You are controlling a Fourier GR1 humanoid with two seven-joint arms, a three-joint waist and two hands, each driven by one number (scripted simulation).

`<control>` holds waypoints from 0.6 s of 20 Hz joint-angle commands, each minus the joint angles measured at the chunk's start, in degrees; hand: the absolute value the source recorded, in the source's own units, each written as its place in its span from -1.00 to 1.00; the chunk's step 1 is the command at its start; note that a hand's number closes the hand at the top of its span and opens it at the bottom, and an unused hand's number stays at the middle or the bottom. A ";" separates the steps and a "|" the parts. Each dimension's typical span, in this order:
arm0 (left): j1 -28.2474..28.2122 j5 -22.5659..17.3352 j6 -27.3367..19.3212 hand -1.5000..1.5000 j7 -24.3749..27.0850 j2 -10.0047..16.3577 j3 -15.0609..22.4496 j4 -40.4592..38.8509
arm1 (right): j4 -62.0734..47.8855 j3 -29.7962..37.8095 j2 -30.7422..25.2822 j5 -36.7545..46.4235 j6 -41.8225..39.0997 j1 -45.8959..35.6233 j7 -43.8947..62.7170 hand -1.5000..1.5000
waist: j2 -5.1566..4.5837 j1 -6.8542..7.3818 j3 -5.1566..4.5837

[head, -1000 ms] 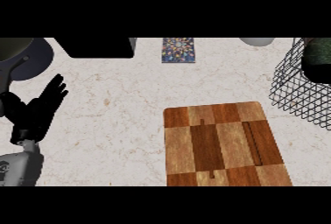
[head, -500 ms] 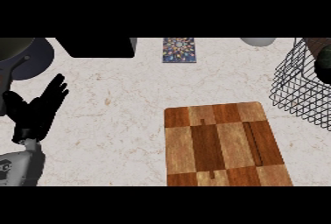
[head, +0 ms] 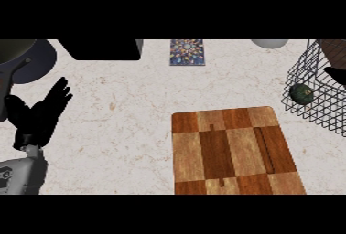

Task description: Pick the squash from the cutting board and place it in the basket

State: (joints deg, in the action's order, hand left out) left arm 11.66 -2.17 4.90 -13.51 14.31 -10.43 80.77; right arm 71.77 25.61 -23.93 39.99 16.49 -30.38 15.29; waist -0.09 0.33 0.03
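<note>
Near the right edge, squash lies in basket; left robot hand open, empty.

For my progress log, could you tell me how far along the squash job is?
Looks done: the squash lies inside the basket, and the cutting board is bare. Nothing is in hand; the left hand rests open at left. Nothing visible remains.

Squash in basket — rt of cutting board.

Pale marble counter — cutting board, wire basket, patterned card on it
</note>
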 commanded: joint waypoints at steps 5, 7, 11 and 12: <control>-0.40 0.72 0.21 0.00 2.85 -1.11 0.41 -2.43 | -2.71 5.50 -1.92 -9.01 2.75 -2.77 -4.07 -1.00 | 0.07 -0.22 -0.01; 1.80 -0.36 0.05 0.00 -0.24 0.61 -1.31 -2.33 | -2.81 11.05 -4.47 -13.57 2.92 -5.06 -2.95 -1.00 | 0.10 -0.53 0.04; 0.37 0.22 -0.80 0.00 0.45 -0.09 -1.18 -2.05 | 3.00 16.97 -5.88 -19.79 1.69 -1.62 1.02 -1.00 | 0.44 -1.41 -0.02; 0.37 0.44 -1.20 0.00 -0.24 -0.81 -0.51 -1.26 | 1.27 19.86 -4.84 -23.82 1.67 1.51 -4.61 -1.00 | 0.30 -1.26 0.06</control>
State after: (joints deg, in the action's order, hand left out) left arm 12.09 -1.51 4.04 -12.64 13.83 -10.91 78.98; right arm 72.01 38.75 -27.55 23.75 19.03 -31.66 12.70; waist 0.16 -0.56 0.02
